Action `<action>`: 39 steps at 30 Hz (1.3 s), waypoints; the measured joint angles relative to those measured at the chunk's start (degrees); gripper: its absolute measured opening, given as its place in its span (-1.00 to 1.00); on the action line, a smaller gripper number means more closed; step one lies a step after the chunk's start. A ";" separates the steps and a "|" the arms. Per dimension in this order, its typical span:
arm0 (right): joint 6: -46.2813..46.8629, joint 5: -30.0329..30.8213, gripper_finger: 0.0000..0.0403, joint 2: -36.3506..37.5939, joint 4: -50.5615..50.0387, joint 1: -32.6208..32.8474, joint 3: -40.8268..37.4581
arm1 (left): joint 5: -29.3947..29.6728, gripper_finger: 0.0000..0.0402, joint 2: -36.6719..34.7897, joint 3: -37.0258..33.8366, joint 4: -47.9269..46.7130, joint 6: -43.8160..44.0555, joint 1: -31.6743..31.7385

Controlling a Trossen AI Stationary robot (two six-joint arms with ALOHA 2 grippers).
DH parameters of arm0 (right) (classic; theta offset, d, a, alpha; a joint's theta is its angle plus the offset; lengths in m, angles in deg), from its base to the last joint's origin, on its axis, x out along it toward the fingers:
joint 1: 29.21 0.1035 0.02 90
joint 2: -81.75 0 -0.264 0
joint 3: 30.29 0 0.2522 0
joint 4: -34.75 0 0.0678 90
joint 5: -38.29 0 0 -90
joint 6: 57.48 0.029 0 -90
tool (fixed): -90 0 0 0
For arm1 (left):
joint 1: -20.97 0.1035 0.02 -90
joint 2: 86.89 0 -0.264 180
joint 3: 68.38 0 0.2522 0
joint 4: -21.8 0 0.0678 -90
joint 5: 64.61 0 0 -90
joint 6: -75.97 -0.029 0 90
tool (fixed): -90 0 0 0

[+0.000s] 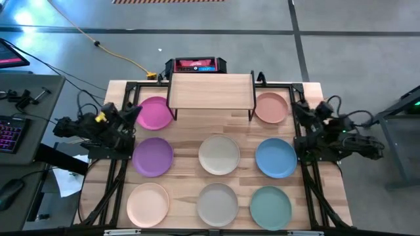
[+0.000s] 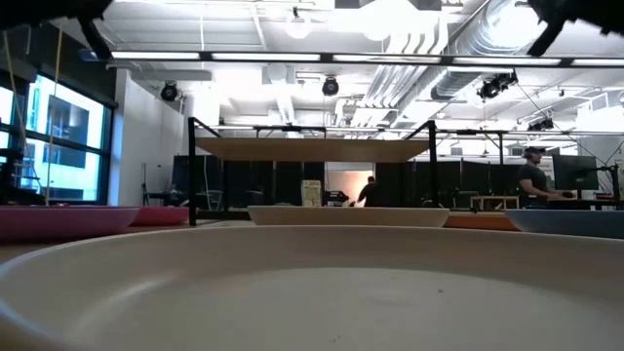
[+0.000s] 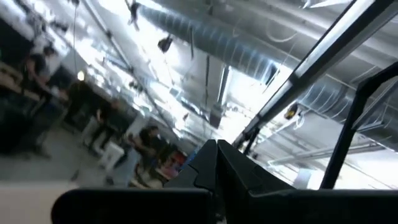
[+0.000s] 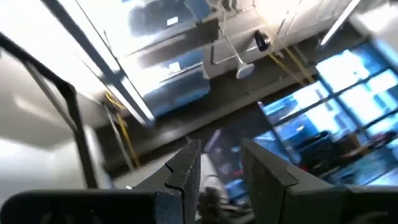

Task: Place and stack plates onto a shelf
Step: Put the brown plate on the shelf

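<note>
Several round plates lie flat on the wooden table, apart from one another: pink [image 1: 155,113], purple [image 1: 153,156] and peach [image 1: 147,203] on the left; cream [image 1: 219,155] and beige [image 1: 217,203] in the middle; salmon [image 1: 271,107], blue [image 1: 275,157] and teal [image 1: 270,206] on the right. The shelf [image 1: 211,92] stands on black legs at the far middle, with nothing on its board. My left gripper [image 3: 216,149] is shut, folded back at the table's left edge near the pink plate. My right gripper [image 4: 221,152] is open, folded back at the right edge near the salmon plate. Both point up at the ceiling.
A black and red device [image 1: 195,65] sits behind the shelf. The arms' black frames [image 1: 111,177] run along both side edges of the table. In the low view the beige plate [image 2: 312,283] fills the foreground and the shelf [image 2: 312,148] stands beyond. People stand far off in the room.
</note>
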 joint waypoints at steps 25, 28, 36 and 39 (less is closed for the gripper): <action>-14.59 16.93 -0.49 -41.30 -89.73 0.00 55.87 | 3.87 -0.98 22.22 28.24 -12.99 -22.91 0.00; -14.51 16.14 -0.49 -46.01 -94.83 0.00 56.67 | 4.69 -0.98 23.17 29.18 -15.79 -22.91 0.00; -8.88 11.93 -0.49 -56.40 -100.97 -0.05 53.47 | 11.45 -0.98 23.78 29.18 -34.82 -17.54 0.00; -8.16 7.17 -0.49 -59.57 -100.82 -0.37 52.27 | 11.24 -0.98 24.08 29.18 -37.91 -14.54 0.00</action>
